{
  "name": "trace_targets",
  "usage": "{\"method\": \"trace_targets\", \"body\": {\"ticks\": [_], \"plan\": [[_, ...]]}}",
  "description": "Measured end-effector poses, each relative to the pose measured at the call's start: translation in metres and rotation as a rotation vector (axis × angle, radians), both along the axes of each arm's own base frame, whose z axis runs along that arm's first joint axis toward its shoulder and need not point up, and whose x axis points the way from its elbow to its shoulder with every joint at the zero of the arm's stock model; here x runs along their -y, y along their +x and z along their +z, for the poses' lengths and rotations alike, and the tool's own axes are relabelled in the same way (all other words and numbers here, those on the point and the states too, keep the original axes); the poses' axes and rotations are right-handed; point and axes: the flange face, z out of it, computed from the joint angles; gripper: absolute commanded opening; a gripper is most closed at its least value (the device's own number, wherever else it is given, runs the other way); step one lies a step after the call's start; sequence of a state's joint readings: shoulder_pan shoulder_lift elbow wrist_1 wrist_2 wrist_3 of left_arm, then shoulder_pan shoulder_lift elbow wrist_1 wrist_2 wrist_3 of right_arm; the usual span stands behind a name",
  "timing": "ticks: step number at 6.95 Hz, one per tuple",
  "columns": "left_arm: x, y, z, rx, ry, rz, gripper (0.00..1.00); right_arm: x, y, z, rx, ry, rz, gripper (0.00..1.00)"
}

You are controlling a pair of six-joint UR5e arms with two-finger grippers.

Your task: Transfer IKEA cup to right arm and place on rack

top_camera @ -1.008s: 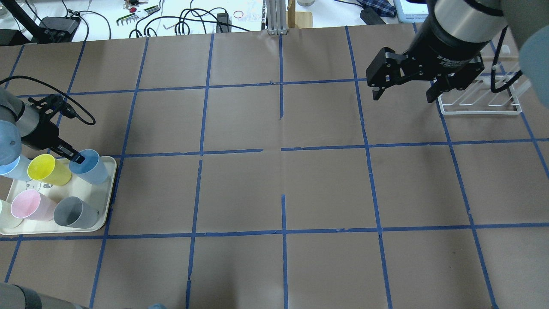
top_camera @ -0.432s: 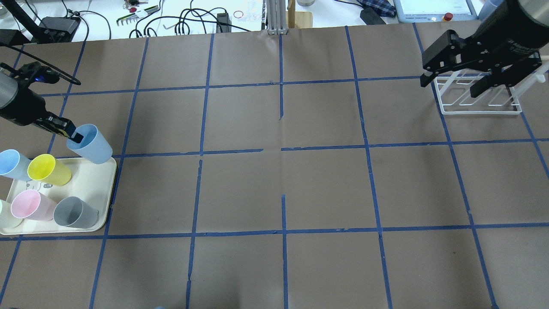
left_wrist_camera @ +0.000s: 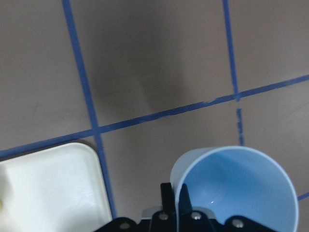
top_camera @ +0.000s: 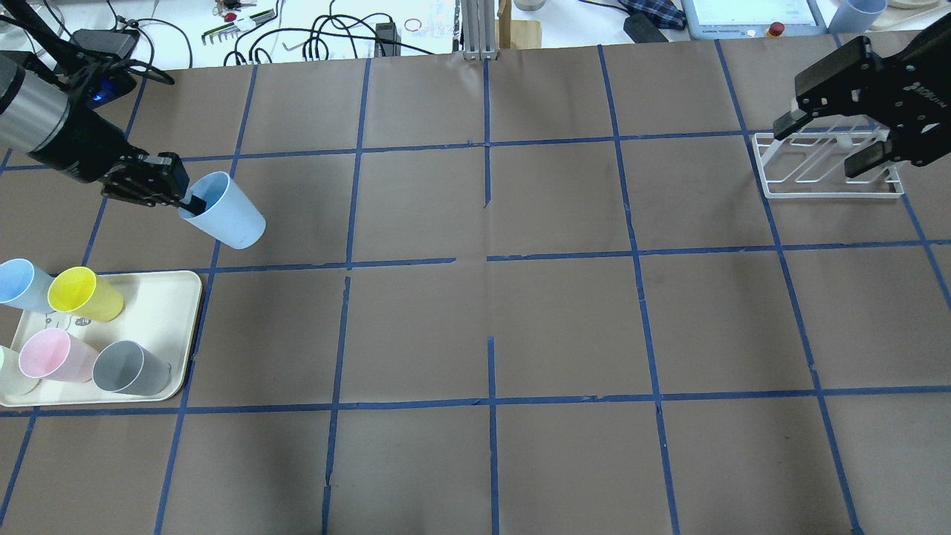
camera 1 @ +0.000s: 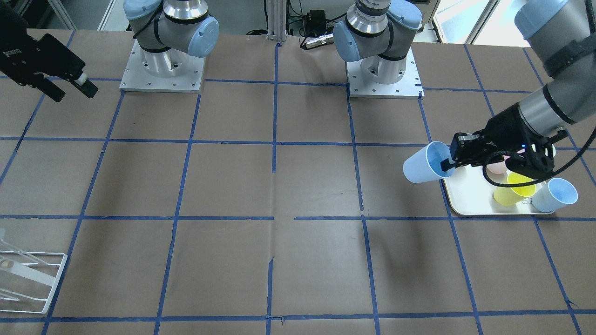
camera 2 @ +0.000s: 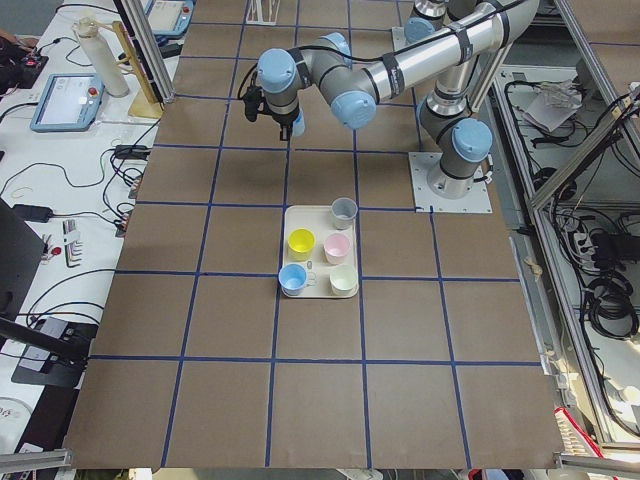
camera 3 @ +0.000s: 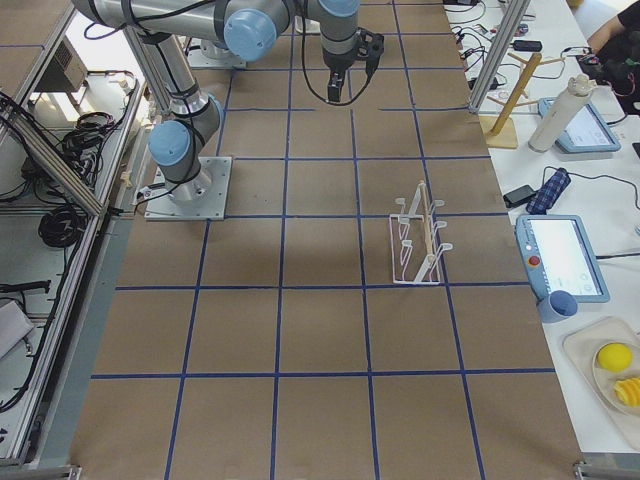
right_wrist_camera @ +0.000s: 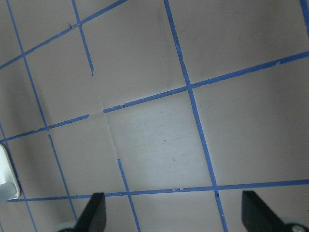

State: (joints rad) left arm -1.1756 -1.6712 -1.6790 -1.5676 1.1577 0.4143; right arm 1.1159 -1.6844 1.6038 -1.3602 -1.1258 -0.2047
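Upper left in the overhead view, the left claw [top_camera: 195, 204] clamps just the rim of the tilted IKEA cup [top_camera: 226, 219], which may slip loose before reaching the spread-apart right claw [top_camera: 825, 143] at upper right.

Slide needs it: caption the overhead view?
Left claw holds the IKEA cup by its rim; right claw open, raised near the rack.
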Motion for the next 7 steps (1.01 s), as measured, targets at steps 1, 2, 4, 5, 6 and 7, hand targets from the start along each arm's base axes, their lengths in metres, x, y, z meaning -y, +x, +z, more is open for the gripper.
{"method": "trace_targets", "body": {"ticks": [1, 2, 4, 5, 6, 7], "plan": [[-0.003, -0.040, 0.011, -0.100, 0.046, 0.079, 0.00, -0.002, -0.009, -0.004, 0.071, 0.008, -0.023, 1.00], [-0.007, -0.083, 0.021, -0.207, 0.097, 0.148, 0.00, -0.004, -0.012, -0.010, 0.150, 0.014, -0.041, 1.00], [-0.014, -0.142, 0.035, -0.407, 0.191, 0.245, 0.00, -0.009, -0.004, -0.022, 0.315, 0.058, -0.085, 1.00], [-0.018, -0.156, 0.036, -0.502, 0.239, 0.285, 0.00, -0.011, 0.002, -0.024, 0.394, 0.089, -0.112, 1.00], [-0.022, -0.166, 0.031, -0.613, 0.292, 0.328, 0.00, -0.012, 0.008, -0.024, 0.471, 0.110, -0.142, 1.00], [-0.027, -0.177, 0.023, -0.717, 0.338, 0.358, 0.00, -0.011, 0.011, -0.024, 0.527, 0.116, -0.165, 1.00]]}}
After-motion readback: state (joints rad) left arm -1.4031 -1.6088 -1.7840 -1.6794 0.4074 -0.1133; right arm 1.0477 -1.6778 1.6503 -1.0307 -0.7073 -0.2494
